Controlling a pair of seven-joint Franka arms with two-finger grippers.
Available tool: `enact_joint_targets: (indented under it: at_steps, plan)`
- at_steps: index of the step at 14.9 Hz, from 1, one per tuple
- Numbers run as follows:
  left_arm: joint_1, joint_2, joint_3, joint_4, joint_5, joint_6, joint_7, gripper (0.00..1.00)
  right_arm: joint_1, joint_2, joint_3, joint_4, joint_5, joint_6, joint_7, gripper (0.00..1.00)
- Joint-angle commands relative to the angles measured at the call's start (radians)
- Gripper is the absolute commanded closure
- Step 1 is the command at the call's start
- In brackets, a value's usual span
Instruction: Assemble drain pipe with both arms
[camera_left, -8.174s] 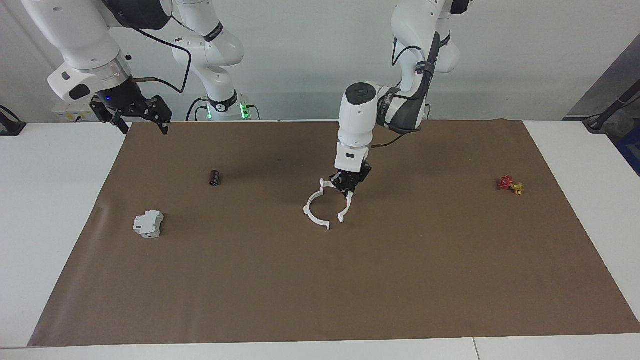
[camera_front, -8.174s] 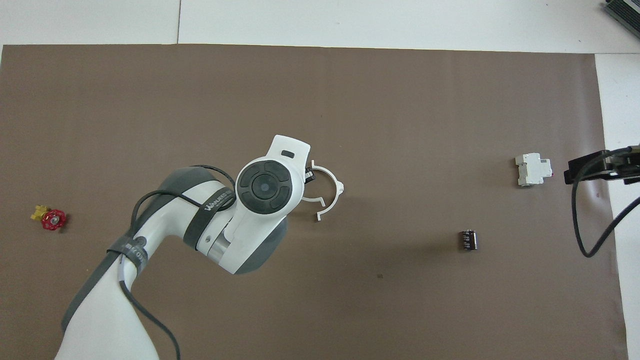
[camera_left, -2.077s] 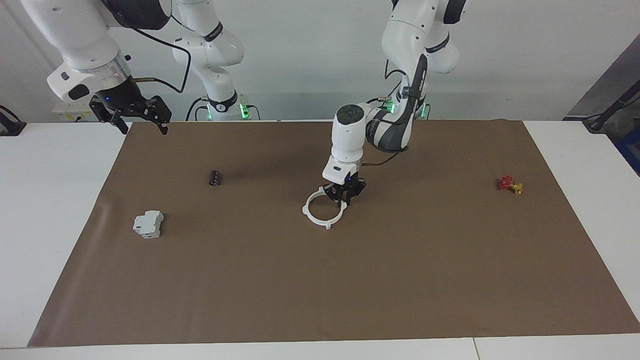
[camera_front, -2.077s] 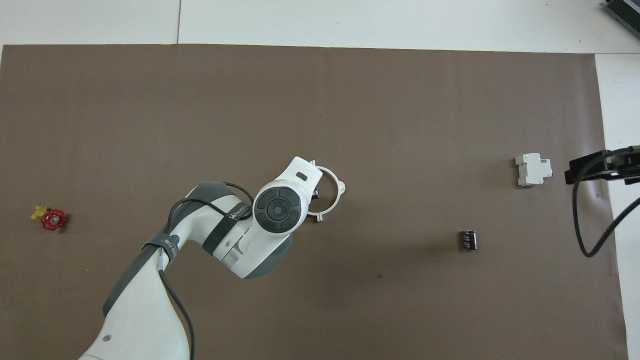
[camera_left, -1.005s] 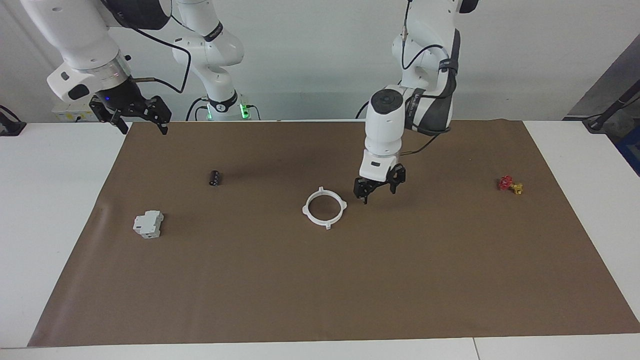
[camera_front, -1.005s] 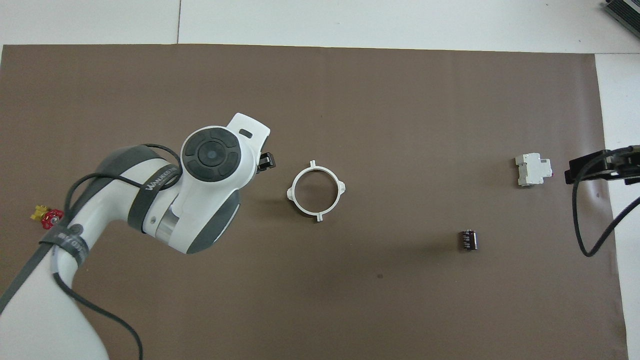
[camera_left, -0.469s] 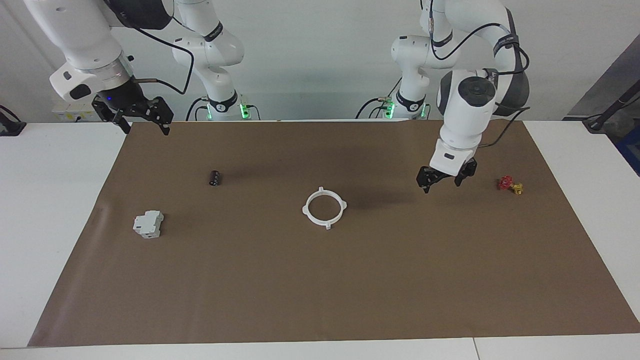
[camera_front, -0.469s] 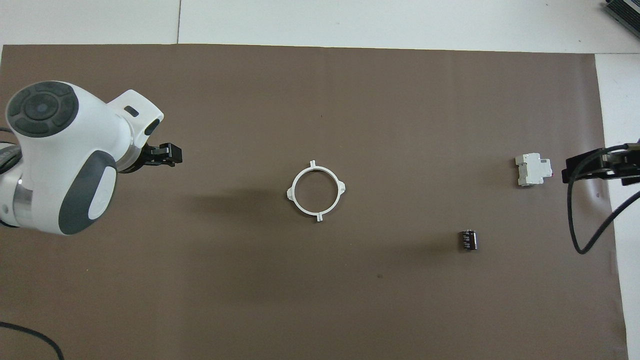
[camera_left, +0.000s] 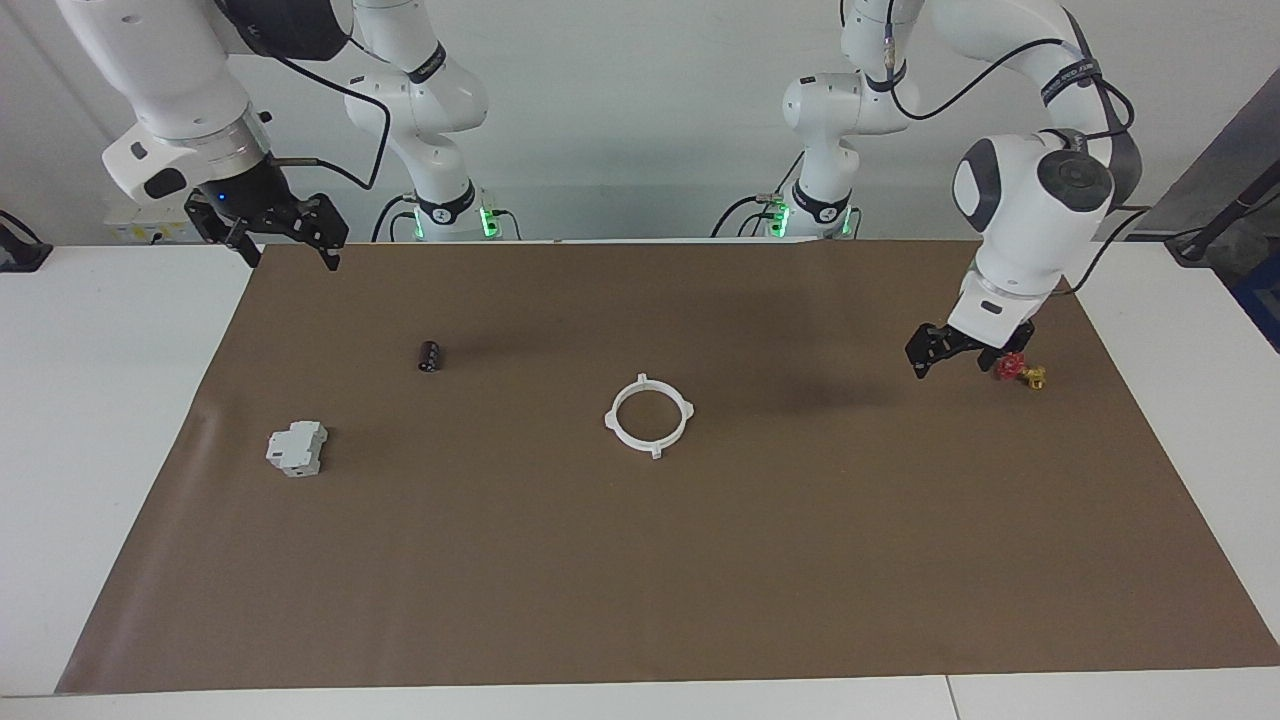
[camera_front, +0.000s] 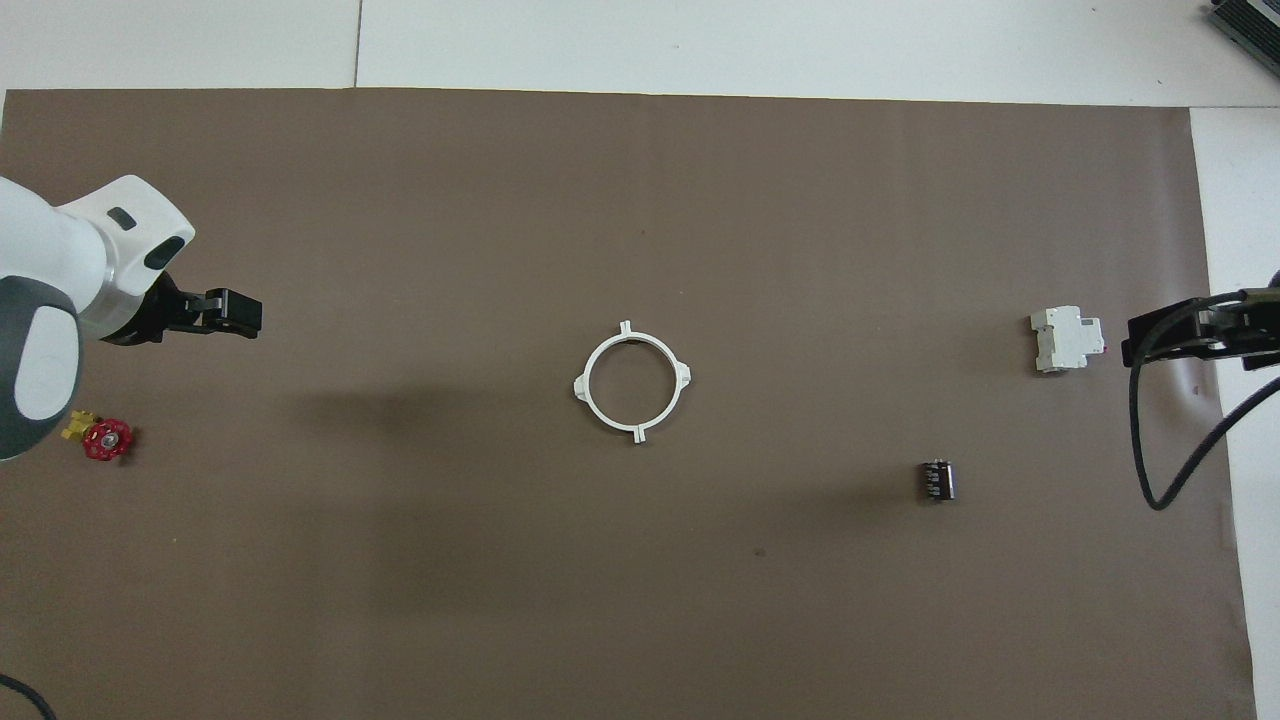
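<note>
Fingers of both grippers, left (camera_left: 950, 358) and right (camera_left: 285, 243), stood open and empty; we noted the drain pipe (camera_left: 649, 415) ring at worktop centre, left gripper toward its three o'clock in the facing view.

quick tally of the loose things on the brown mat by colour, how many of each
white: 2, the drain pipe ring and the boxy block
black: 1, the small cylinder
red and yellow: 1, the valve
total: 4

White table (camera_left: 110, 400) under brown mat (camera_left: 640, 560) with white ring (camera_left: 649, 415), grey block (camera_left: 297, 449), dark cylinder (camera_left: 429, 356), red-yellow valve (camera_left: 1020, 369)
</note>
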Motion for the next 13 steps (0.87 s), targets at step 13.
enact_joint_targets:
  at_steps: [13]
  plan:
    - [0.067, -0.062, -0.025, 0.121, -0.033, -0.254, 0.191, 0.0, -0.002, -0.017, 0.004, -0.023, -0.008, 0.033, 0.002, 0.0]
